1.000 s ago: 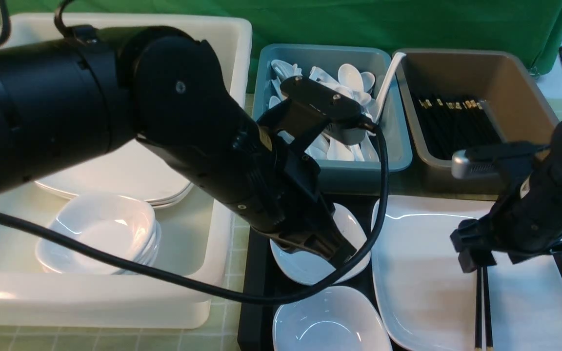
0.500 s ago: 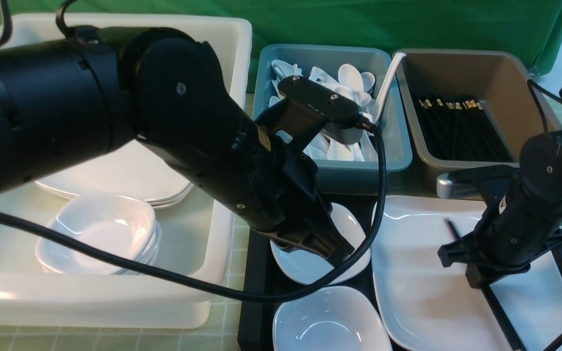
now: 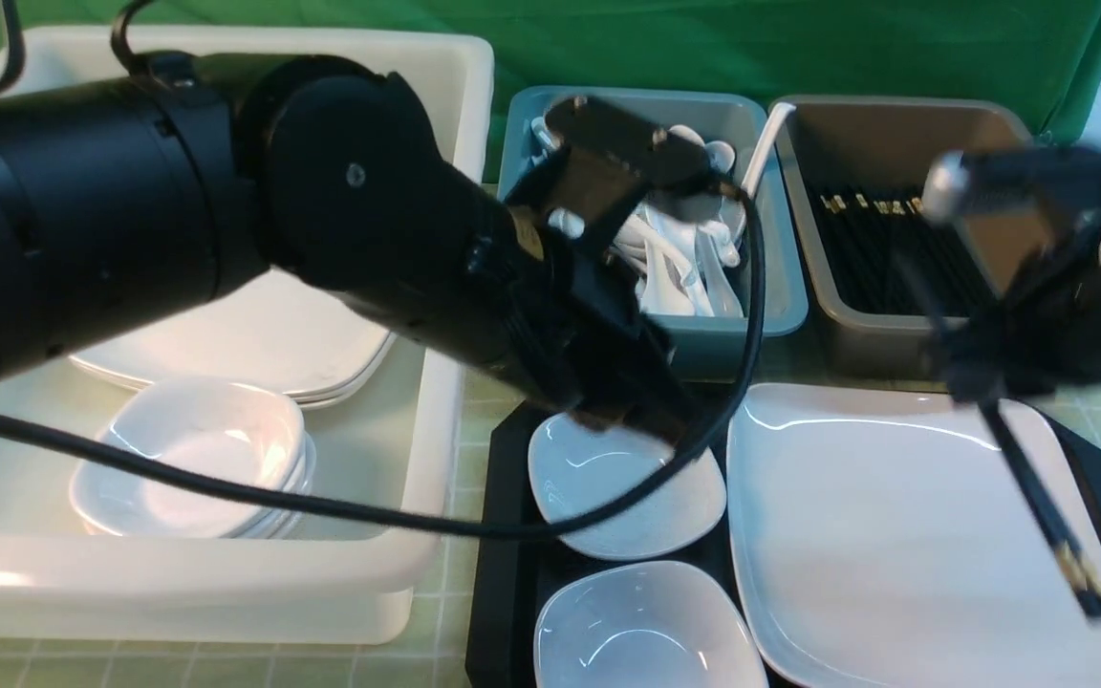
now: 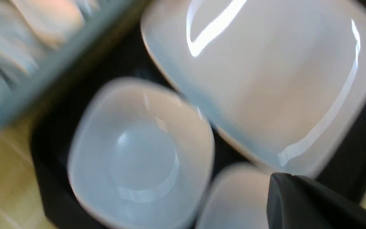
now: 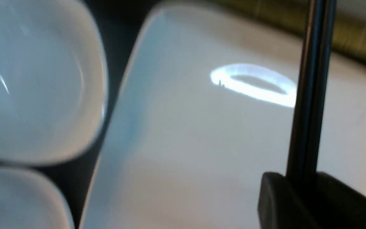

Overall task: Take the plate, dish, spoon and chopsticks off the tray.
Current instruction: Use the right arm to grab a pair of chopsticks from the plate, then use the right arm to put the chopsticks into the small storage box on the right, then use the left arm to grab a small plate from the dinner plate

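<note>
The large white plate (image 3: 895,545) fills the right of the black tray (image 3: 503,535). My right gripper (image 3: 981,382) hangs over the plate's far edge, shut on the black chopsticks (image 3: 1038,497), which slant down to their gold-patterned ends. The right wrist view shows the chopsticks (image 5: 310,89) pinched between the jaws above the plate (image 5: 202,127). A small white dish (image 3: 622,487) and a second dish (image 3: 641,626) sit on the tray's left. My left gripper (image 3: 651,420) hovers shut high above the dishes; one dark finger (image 4: 297,203) shows, nothing in it. The spoons are in the blue-grey bin.
A blue-grey bin (image 3: 770,315) of white spoons and a grey-brown tub (image 3: 828,315) holding black chopsticks stand behind the tray. A big white tub (image 3: 417,535) on the left holds stacked plates and dishes. The left arm's cable (image 3: 751,315) loops over the tray.
The right gripper shut on the chopsticks lying on the plate and raised them toward the grey-brown tub. The left gripper rose a little, high above the dishes, which stay on the tray.
</note>
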Robot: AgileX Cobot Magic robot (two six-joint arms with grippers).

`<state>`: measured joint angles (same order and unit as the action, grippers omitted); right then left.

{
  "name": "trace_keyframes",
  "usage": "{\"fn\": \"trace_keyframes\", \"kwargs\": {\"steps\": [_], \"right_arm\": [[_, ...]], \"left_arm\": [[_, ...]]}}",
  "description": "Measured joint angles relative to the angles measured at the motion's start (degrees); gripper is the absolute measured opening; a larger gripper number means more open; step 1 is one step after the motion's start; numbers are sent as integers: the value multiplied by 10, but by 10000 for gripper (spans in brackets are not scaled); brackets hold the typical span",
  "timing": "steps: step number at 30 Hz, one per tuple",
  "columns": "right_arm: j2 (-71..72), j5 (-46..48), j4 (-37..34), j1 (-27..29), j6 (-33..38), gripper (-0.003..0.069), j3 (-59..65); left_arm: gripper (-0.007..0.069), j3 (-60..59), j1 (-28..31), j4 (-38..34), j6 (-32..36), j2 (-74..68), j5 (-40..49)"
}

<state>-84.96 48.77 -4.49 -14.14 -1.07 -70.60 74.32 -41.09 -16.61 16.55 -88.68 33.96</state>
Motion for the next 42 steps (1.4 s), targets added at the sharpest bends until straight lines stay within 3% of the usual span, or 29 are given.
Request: {"fn": "trace_keyframes", "kwargs": {"steps": [6, 11, 21, 27, 28, 30, 32, 33, 35, 38, 42], "right_arm": [[-91, -82, 2, 75, 20, 91, -177], [-180, -140, 3, 97, 23, 91, -272], [-351, -242, 4, 103, 22, 114, -336], [-363, -143, 5, 103, 39, 364, -340], [-358, -115, 5, 103, 46, 378, -341], [-342, -44, 6, 103, 66, 344, -343], [-318, 18, 5, 104, 87, 223, -343], [-295, 55, -1, 104, 105, 127, -343], [-256, 99, -18, 104, 128, 43, -332], [-180, 128, -76, 105, 168, 8, -280], [-48, 146, -193, 101, 254, 1, -154]], "left_arm": [[-18, 0, 0, -17, 0, -5, -261], [-18, 0, 0, -18, 0, -13, -308], [-18, 0, 0, 14, -2, -18, -128], [-18, 0, 0, 45, -96, -18, 50], [-18, 0, 0, 46, -104, -18, 73], [-18, 0, 0, 47, -116, -19, 130], [-18, 1, 0, 47, -126, -21, 178], [-18, 5, 0, 47, -134, -26, 206], [-18, 18, 0, 47, -134, -41, 249], [-18, 47, 0, 51, -136, -78, 303], [-18, 85, 0, 55, -136, -130, 313]]}}
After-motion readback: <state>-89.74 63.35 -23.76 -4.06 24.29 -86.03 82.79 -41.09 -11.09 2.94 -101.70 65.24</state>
